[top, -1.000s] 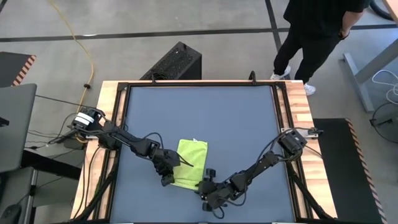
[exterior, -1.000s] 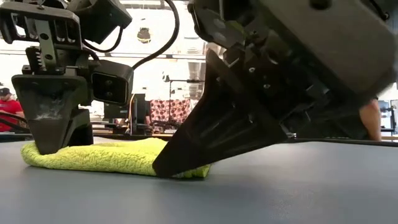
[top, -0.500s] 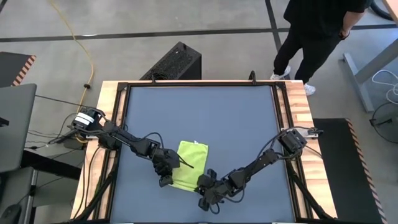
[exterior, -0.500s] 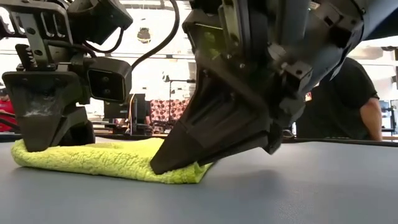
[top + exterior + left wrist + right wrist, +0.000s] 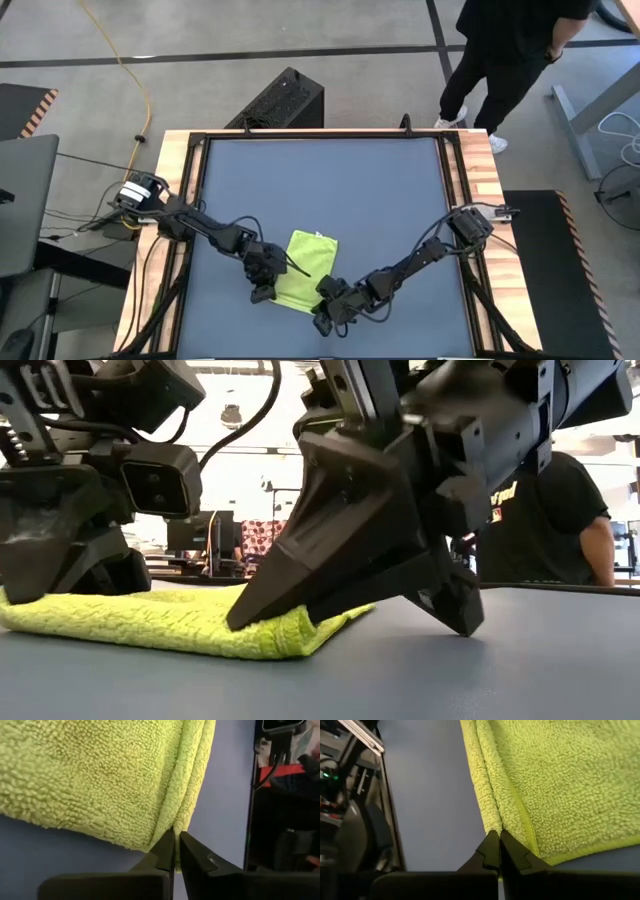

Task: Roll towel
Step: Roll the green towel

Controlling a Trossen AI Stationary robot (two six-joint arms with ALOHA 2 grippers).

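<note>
Small lime-green terry towel (image 5: 303, 270) lies folded on the dark blue-grey table mat (image 5: 380, 190), near its front edge. Left gripper (image 5: 176, 851) and right gripper (image 5: 498, 851) each pinch a front corner, jaws pressed together.

We see the far half of the mat (image 5: 320, 180) bare, with open passage from side to side. At the near edge, room is tight: the towel (image 5: 303, 268) lies there with the left gripper (image 5: 262, 292) pinching its left corner and the right gripper (image 5: 322, 318) its right corner. Both arms slant inward, blocking the near corners. A person (image 5: 510, 55) stands beyond the far right corner.
</note>
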